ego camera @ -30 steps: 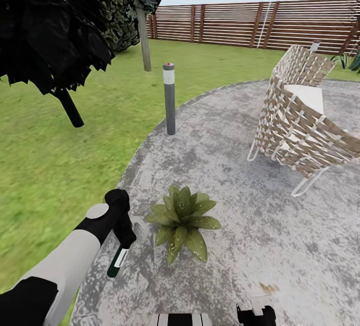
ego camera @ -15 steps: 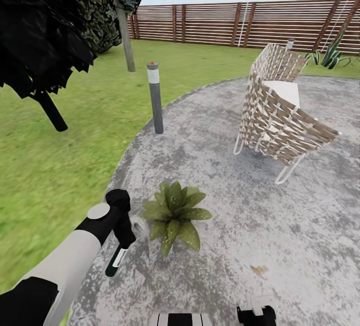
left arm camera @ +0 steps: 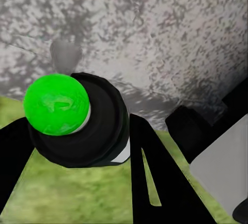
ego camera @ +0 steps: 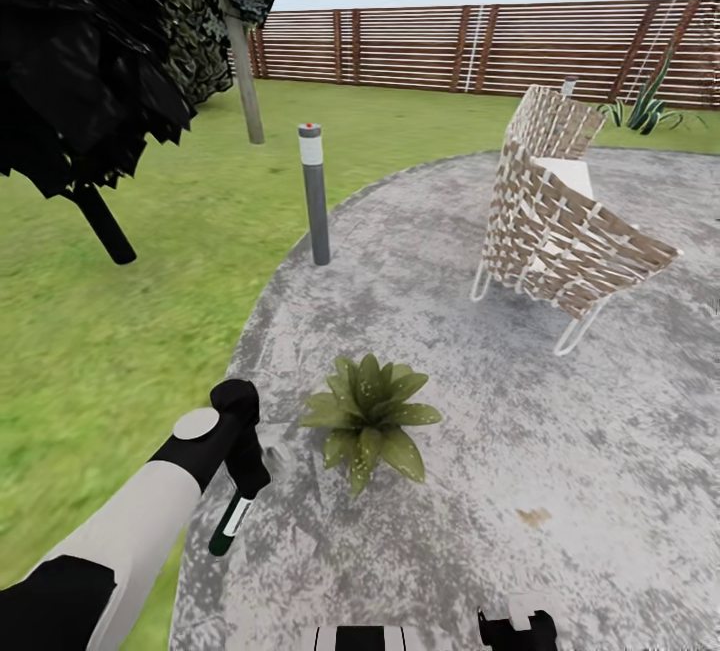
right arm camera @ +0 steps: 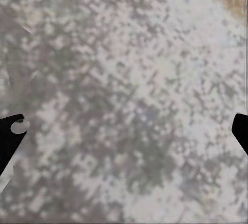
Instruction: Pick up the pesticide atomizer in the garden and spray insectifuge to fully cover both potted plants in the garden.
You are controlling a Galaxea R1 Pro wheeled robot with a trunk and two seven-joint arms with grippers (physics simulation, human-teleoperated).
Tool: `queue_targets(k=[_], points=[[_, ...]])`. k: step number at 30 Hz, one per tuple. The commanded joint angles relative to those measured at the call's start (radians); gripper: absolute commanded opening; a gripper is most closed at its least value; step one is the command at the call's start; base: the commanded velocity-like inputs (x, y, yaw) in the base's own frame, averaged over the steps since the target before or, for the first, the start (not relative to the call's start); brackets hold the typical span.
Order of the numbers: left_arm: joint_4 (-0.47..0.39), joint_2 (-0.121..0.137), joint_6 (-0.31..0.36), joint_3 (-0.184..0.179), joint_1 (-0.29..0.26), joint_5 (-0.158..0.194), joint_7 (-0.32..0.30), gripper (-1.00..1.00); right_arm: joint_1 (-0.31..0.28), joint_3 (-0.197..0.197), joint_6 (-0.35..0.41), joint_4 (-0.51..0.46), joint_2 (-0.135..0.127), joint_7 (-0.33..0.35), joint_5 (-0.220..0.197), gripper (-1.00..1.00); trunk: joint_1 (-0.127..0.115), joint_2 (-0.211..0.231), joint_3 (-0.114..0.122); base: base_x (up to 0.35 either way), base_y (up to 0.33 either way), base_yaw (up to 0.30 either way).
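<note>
The pesticide atomizer (ego camera: 227, 525), a slim dark green bottle with a white label, hangs slanted from my left gripper (ego camera: 246, 479), which is shut on its upper part. In the left wrist view the atomizer's (left arm camera: 77, 126) round bright green end faces the camera between the black fingers (left arm camera: 150, 177). One potted plant (ego camera: 372, 416), a low rosette of speckled green leaves, sits on the stone patio (ego camera: 500, 411) just right of the bottle, its pot hidden under the leaves. My right gripper (right arm camera: 124, 131) hangs open over bare stone, and its top edge (ego camera: 515, 626) shows low in the head view.
A woven chair (ego camera: 560, 231) stands on the patio at the right. A grey bollard light (ego camera: 315, 193) stands at the patio's far-left edge. Lawn (ego camera: 120, 311) and dark trees (ego camera: 80, 61) lie to the left. A slatted fence (ego camera: 480, 46) and an agave (ego camera: 640, 106) close the back.
The whole picture has shifted as the camera turned, and the plant, chair and bollard sit differently in it. My left arm keeps the same pose with the atomizer.
</note>
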Motion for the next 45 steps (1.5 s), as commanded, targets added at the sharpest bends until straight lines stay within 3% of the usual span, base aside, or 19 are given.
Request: queue_targets(k=[1,7,18,24,30,32,33,35,45], points=[[-0.002,-0.001,0.010,-0.006,0.000,-0.007,-0.009,-1.00,-0.001,0.002,-0.001,0.001,0.000,-0.009,0.011,1.00,0.000,0.000,-0.001,0.051,0.026,-0.271],[-0.002,-0.008,0.011,0.004,0.001,-0.007,-0.009,-1.00,-0.001,0.002,-0.001,0.001,0.000,-0.009,0.011,1.00,0.000,0.000,-0.001,0.010,0.005,-0.276],[-0.010,0.006,0.011,0.006,0.000,-0.007,-0.009,-1.00,-0.001,0.002,-0.001,0.001,0.001,-0.009,0.011,1.00,0.000,0.000,-0.001,0.000,0.000,-0.266],[-0.014,0.006,0.025,0.009,0.000,-0.007,-0.009,-1.00,-0.001,0.002,-0.001,0.001,0.002,-0.009,0.011,1.00,0.000,0.000,-0.001,0.000,0.000,-0.032],[-0.015,-0.013,0.032,0.009,-0.005,0.001,-0.009,-1.00,-0.001,0.003,-0.001,0.001,0.002,-0.009,0.011,1.00,0.000,0.000,-0.001,0.000,0.000,-0.001],[-0.014,-0.002,0.032,0.010,-0.004,0.000,-0.009,-1.00,-0.001,0.002,-0.001,0.001,0.002,-0.009,0.011,1.00,0.000,0.000,-0.001,0.000,0.000,0.000],[-0.009,0.026,0.031,0.015,0.000,0.000,-0.009,-1.00,-0.001,0.003,-0.001,0.001,0.002,-0.009,0.012,1.00,0.000,0.000,-0.001,0.016,0.046,0.000],[-0.002,0.052,0.031,0.022,0.004,0.003,-0.009,-1.00,-0.001,0.003,-0.001,0.002,0.000,-0.009,0.012,1.00,0.000,0.000,-0.001,0.095,0.135,0.000],[-0.003,0.052,0.032,0.025,0.020,0.006,-0.009,-1.00,-0.001,0.002,-0.001,0.002,0.000,-0.009,0.012,1.00,0.000,0.000,-0.001,0.138,0.098,-0.004]])
